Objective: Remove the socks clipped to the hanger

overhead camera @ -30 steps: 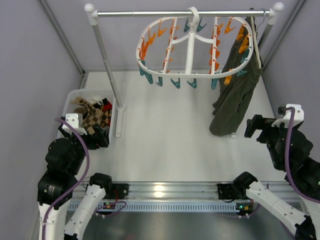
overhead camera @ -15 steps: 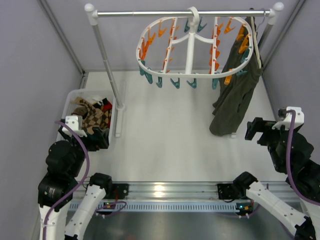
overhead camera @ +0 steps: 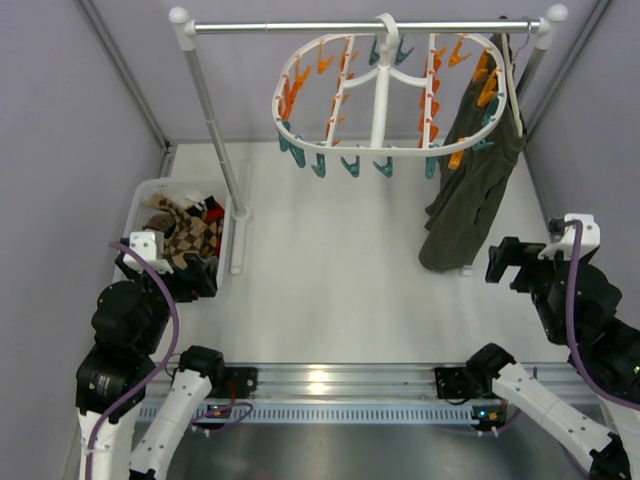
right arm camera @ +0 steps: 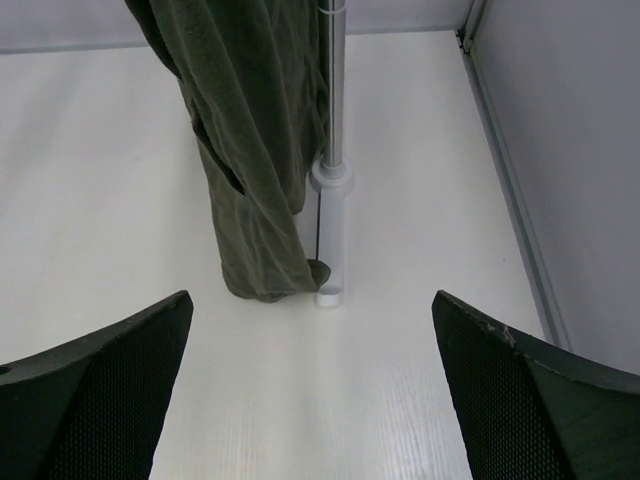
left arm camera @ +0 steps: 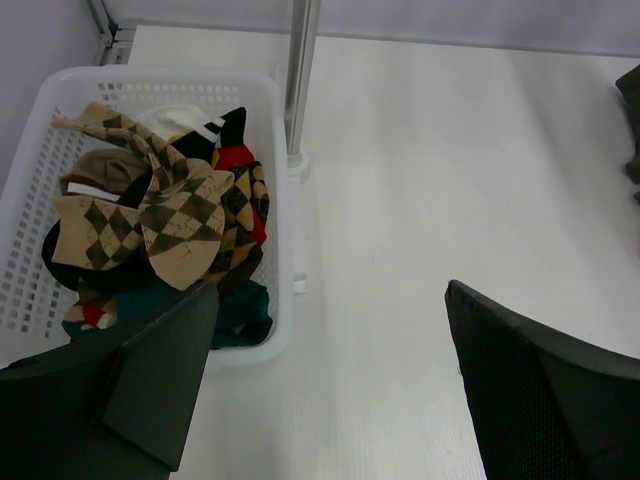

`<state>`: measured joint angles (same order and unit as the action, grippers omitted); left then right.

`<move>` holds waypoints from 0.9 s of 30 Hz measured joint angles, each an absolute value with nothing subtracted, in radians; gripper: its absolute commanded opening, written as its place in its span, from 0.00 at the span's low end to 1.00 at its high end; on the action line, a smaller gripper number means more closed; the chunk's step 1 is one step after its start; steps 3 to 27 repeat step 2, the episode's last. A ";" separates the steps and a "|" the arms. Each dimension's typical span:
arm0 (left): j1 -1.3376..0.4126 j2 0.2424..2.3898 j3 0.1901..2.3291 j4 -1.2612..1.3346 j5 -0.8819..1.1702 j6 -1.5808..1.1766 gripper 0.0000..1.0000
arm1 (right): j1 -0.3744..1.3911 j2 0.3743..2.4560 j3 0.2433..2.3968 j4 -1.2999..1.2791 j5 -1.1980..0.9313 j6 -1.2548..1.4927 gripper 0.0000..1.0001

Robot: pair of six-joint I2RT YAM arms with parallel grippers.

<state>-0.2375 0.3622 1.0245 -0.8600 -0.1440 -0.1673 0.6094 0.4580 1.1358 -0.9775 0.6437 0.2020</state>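
Socks [left arm camera: 160, 215], argyle, striped and black, piled in white mesh basket [left arm camera: 283, 260] beside left rack post. Peg hanger [overhead camera: 385, 95] hooked on rail [overhead camera: 300, 28], olive garment [right arm camera: 245, 150] hanging just right of it. Left gripper [left arm camera: 330, 295] jaws apart, holding nothing, near basket; right gripper [right arm camera: 312, 300] jaws apart, facing garment
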 measured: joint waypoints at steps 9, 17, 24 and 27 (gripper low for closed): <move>-0.237 0.362 1.024 -0.860 -0.147 -0.169 0.98 | 0.609 0.457 1.132 -0.977 0.636 0.202 1.00; -0.237 0.362 1.024 -0.860 -0.147 -0.169 0.98 | 0.609 0.457 1.132 -0.977 0.636 0.202 1.00; -0.237 0.362 1.024 -0.860 -0.147 -0.169 0.98 | 0.609 0.457 1.132 -0.977 0.636 0.202 1.00; -0.237 0.362 1.024 -0.860 -0.147 -0.169 0.98 | 0.609 0.457 1.132 -0.977 0.636 0.202 1.00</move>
